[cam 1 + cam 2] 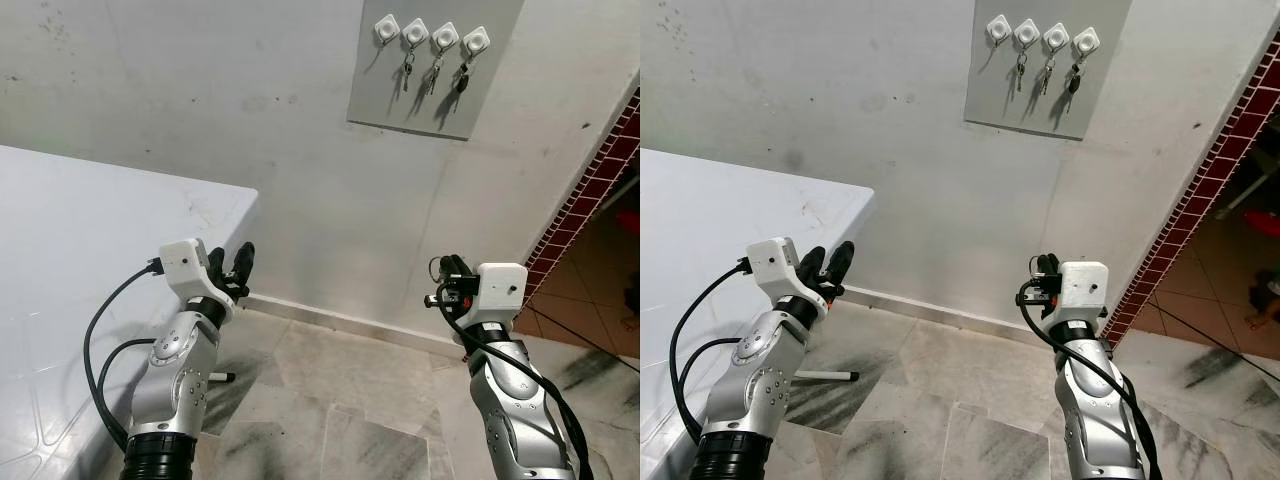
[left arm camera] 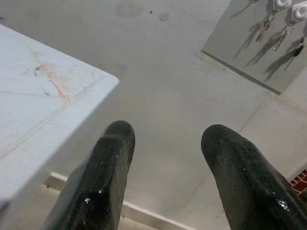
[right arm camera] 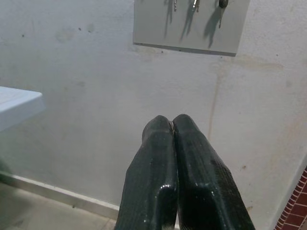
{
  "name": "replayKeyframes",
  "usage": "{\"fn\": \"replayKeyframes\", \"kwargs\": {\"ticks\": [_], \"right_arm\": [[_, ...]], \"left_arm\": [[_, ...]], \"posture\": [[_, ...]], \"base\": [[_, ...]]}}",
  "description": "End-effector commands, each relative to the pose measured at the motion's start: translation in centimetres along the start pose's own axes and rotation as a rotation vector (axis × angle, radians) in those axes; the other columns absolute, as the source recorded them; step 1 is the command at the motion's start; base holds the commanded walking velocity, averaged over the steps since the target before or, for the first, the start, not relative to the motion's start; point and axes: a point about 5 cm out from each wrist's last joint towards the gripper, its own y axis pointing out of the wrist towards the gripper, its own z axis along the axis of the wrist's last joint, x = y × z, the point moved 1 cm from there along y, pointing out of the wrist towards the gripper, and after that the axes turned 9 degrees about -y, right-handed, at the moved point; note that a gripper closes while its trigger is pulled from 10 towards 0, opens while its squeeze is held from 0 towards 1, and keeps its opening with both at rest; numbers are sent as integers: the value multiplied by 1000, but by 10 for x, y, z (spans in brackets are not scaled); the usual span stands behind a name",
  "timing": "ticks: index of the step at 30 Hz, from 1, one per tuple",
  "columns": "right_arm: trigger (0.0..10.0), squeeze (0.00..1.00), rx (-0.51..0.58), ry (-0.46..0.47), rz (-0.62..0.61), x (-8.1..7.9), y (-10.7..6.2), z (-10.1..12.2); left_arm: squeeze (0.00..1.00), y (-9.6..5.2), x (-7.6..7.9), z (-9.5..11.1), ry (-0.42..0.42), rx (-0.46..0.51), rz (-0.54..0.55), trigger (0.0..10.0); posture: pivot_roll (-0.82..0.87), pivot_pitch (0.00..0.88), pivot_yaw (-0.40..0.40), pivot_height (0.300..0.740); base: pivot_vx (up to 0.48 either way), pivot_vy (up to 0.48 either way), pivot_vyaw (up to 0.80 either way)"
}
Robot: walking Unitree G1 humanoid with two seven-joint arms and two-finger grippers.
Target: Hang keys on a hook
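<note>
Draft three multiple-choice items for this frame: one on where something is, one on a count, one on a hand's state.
1. Where is the white table?
A. On the robot's left
B. On the robot's right
C. Under the hook board

2. How many of the four white hooks on the grey board carry keys?
A. One
B. Three
C. Four

3. How is the right hand?
A. Wide open
B. Shut, with a key ring between the fingers
C. Shut on a cup

Answers:
1 A, the table fills the left side beside the left hand, which is open.
2 B, the leftmost hook is bare, the other three hold keys.
3 B, its fingertips meet in the right wrist view.
</note>
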Motion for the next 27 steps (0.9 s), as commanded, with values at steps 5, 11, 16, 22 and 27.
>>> {"fn": "replayKeyframes", "kwargs": {"ticks": [5, 11, 16, 22, 27], "right_arm": [[10000, 0, 28, 0, -9, 2, 2, 8], [10000, 0, 30, -1, -13, 3, 2, 8], [10000, 0, 30, -4, -14, 4, 2, 8], [10000, 0, 30, -3, -15, 4, 2, 8], [10000, 0, 30, -3, -15, 4, 2, 8]], "left_arm": [[0, 4, 1, 4, 1, 7, -1, 10000], [0, 5, 2, 5, -2, 10, -5, 10000], [0, 5, 2, 5, -5, 10, -6, 10000], [0, 5, 2, 5, -4, 12, -4, 10000], [0, 5, 2, 5, -5, 12, -5, 10000]], "posture": [[86, 0, -48, 740], [84, 0, -47, 740], [84, 0, -45, 740], [84, 0, -45, 740], [84, 0, -45, 740]], "base": [[285, 0, 0], [336, 0, 0], [346, 0, 0], [344, 0, 0], [341, 0, 0]]}}
